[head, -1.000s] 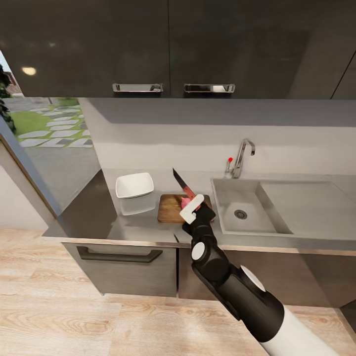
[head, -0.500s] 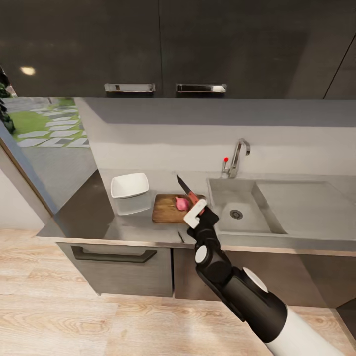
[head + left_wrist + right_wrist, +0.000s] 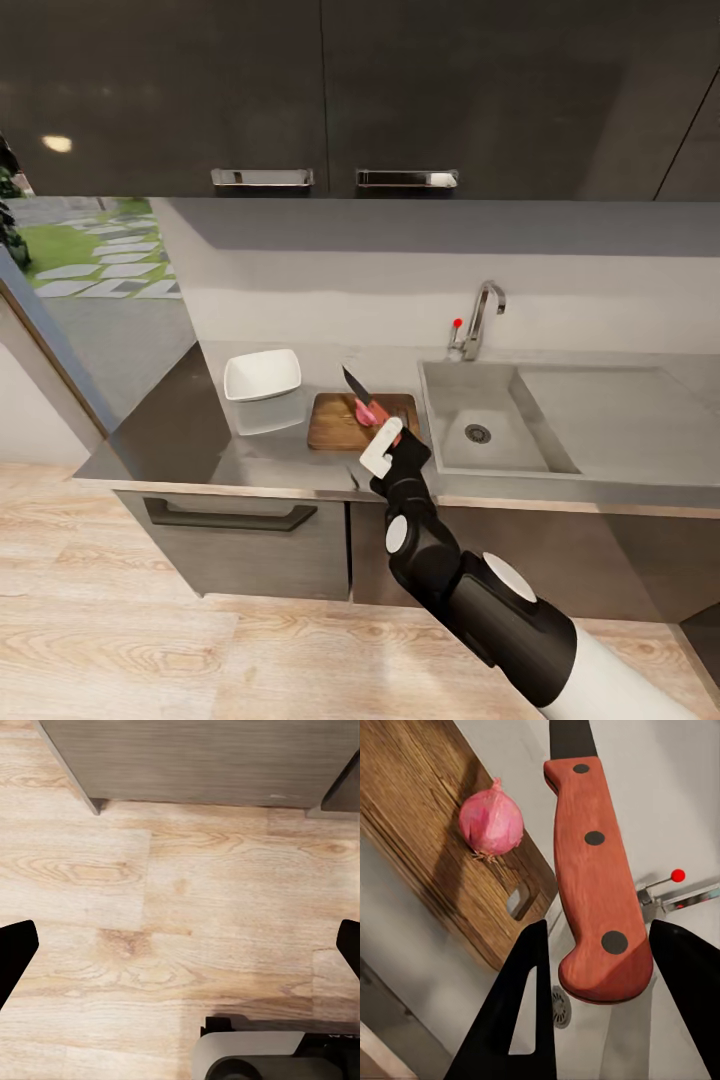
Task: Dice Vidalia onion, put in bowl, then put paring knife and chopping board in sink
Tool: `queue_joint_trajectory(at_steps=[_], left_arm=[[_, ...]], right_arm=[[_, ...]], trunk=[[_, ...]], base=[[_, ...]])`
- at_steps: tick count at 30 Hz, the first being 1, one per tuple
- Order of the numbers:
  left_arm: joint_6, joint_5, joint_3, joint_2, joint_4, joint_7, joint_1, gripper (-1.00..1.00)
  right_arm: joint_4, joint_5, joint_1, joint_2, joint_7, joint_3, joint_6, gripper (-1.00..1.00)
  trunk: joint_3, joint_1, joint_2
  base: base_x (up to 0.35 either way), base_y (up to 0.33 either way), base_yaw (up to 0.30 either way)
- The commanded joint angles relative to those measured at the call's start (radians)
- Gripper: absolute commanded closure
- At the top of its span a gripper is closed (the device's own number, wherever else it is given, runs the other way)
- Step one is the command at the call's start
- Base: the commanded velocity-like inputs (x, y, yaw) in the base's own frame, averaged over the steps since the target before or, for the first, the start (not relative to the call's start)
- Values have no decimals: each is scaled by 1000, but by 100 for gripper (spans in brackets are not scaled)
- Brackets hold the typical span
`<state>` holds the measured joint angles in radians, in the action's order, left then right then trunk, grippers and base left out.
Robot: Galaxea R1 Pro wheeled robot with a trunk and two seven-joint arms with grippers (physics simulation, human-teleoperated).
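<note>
- Head view: the right hand [image 3: 386, 443] holds the knife [image 3: 362, 397] by its red handle, above the near right part of the board [image 3: 345, 422]. The blade's long axis runs toward 10 o'clock, tip raised and aimed between the bowl [image 3: 262, 374] and the back wall. The onion [image 3: 365, 411] lies whole on the board, partly behind the handle. The sink [image 3: 520, 455] sits at 3 o'clock of the board; both rest on the worktop [image 3: 190, 430].
- I judge the dicing step is in hand, no cut yet made. The next move calls for tilting the tip down and bringing the edge over the onion.
- Left wrist view: the left hand [image 3: 180, 945] hangs over the wooden floor [image 3: 180, 892], its fingers spread wide, holding nothing.
- Right wrist view: the handle sits between the two dark fingers [image 3: 521, 1005], closed on it. The onion rests near the board's corner hole, at 9 o'clock of the handle, apart from the blade.
</note>
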<state>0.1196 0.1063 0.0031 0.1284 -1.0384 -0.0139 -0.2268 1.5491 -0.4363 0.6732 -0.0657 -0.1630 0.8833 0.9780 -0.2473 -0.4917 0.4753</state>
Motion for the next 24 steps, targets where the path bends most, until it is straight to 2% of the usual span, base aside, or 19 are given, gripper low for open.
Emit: queue_joint_trajectory(at_steps=[1, 12, 24], left_arm=[[2, 10, -2, 0, -1, -1, 0, -100], [2, 10, -2, 0, 0, -1, 0, -100], [2, 10, -2, 0, 5, -1, 0, -100]], right_arm=[[-3, 7, 2, -3, -10, 3, 5, 100], [-11, 7, 2, -11, -10, 3, 4, 100], [-68, 11, 2, -8, -7, 4, 2, 100]], trunk=[[-2, 0, 2], [-2, 0, 2], [-2, 0, 2]], base=[[0, -61, 0], [0, -51, 0], [0, -1, 0]])
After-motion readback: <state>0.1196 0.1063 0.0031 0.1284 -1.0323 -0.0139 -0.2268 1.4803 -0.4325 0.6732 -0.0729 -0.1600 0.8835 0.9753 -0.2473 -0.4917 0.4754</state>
